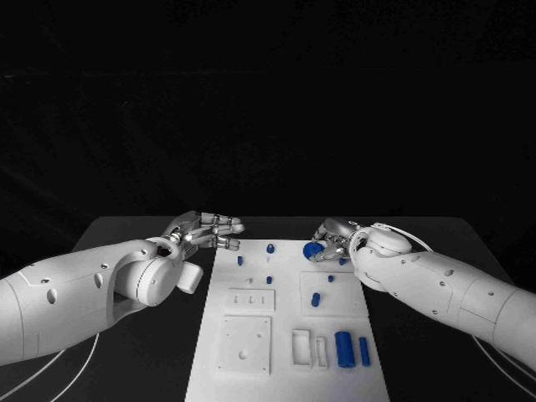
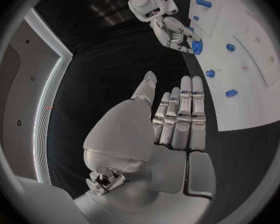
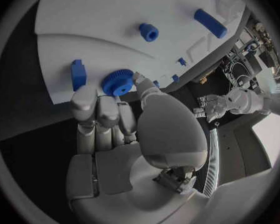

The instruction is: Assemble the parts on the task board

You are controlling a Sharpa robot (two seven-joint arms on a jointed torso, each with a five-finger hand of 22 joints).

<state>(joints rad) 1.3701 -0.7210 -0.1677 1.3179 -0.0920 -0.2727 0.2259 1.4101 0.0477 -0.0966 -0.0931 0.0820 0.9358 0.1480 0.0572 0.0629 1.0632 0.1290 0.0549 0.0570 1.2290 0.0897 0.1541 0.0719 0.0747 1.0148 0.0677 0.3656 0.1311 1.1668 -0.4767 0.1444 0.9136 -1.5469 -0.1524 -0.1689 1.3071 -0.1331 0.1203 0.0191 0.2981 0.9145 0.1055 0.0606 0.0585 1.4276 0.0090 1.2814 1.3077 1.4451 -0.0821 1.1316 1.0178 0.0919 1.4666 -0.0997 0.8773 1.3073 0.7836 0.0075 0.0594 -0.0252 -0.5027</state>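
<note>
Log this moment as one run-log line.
right hand: pinching blue gear at task board far end | left hand: open, off board

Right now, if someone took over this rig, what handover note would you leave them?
Left hand: holds nothing, fingers straight, hovering beside the board's far left corner.
Right hand: pinches the blue gear at the far end of the task board.
Other blue parts: small pegs stand mid-board; two cylinders lie near the front right.
Done: gear gripped. Left: seat it, then assemble the others.
</note>
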